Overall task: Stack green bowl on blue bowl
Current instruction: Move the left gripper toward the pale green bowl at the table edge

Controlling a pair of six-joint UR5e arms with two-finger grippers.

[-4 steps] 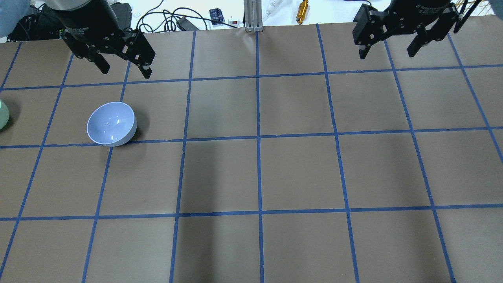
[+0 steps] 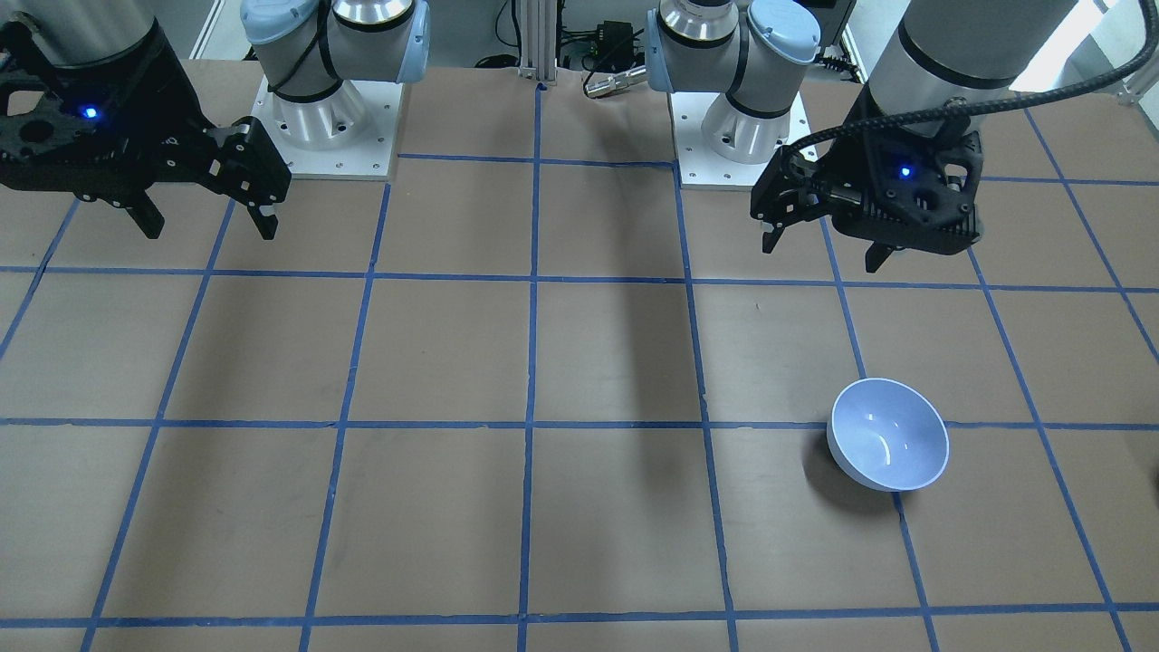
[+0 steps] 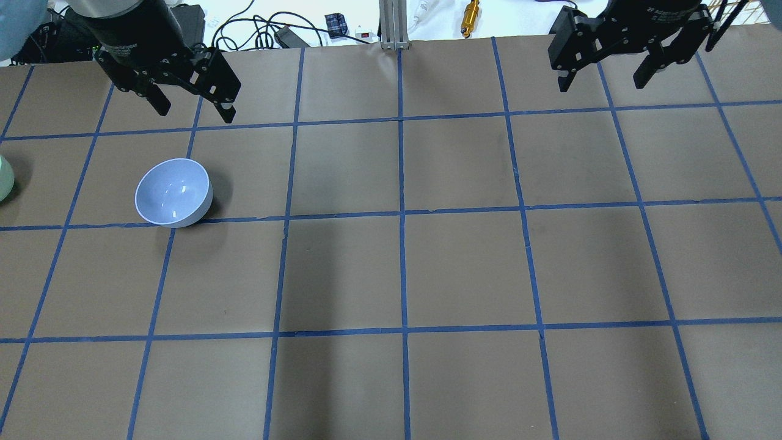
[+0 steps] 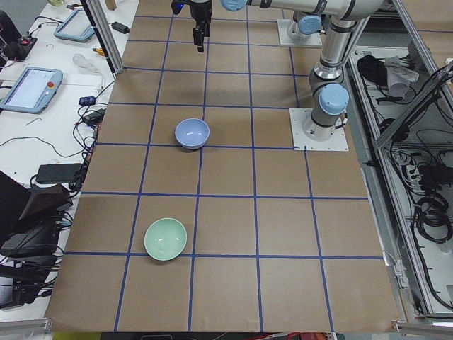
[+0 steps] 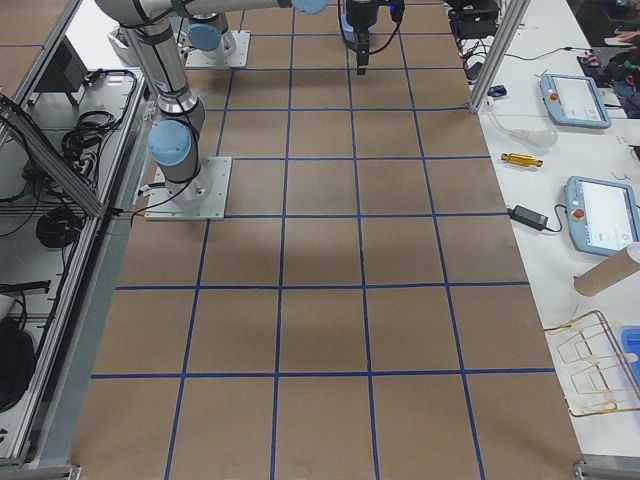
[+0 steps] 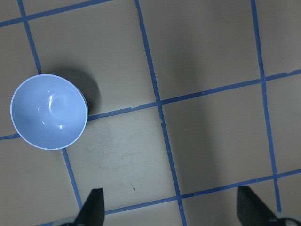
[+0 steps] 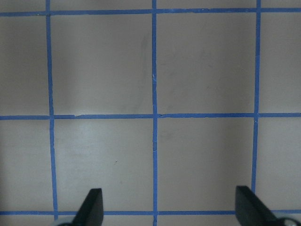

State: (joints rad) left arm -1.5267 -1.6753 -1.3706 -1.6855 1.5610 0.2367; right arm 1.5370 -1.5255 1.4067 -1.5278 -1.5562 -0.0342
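Observation:
The blue bowl [image 3: 173, 192] stands upright and empty on the brown table; it also shows in the front view [image 2: 889, 435], the left side view [image 4: 192, 132] and the left wrist view [image 6: 48, 111]. The green bowl [image 4: 165, 239] stands upright about two grid squares from it, near the table's left end; in the overhead view only its edge [image 3: 3, 178] shows. My left gripper [image 3: 195, 115] hangs open and empty above the table, one square from the blue bowl [image 2: 820, 258]. My right gripper [image 3: 600, 87] is open and empty, far across the table [image 2: 211, 233].
The table is brown paper [image 3: 403, 269] marked with a blue tape grid. The two arm bases [image 2: 326, 118] [image 2: 738, 127] stand at the robot's edge. Cables, a gold tool [image 3: 470, 15] and tablets [image 5: 575, 100] lie off the paper.

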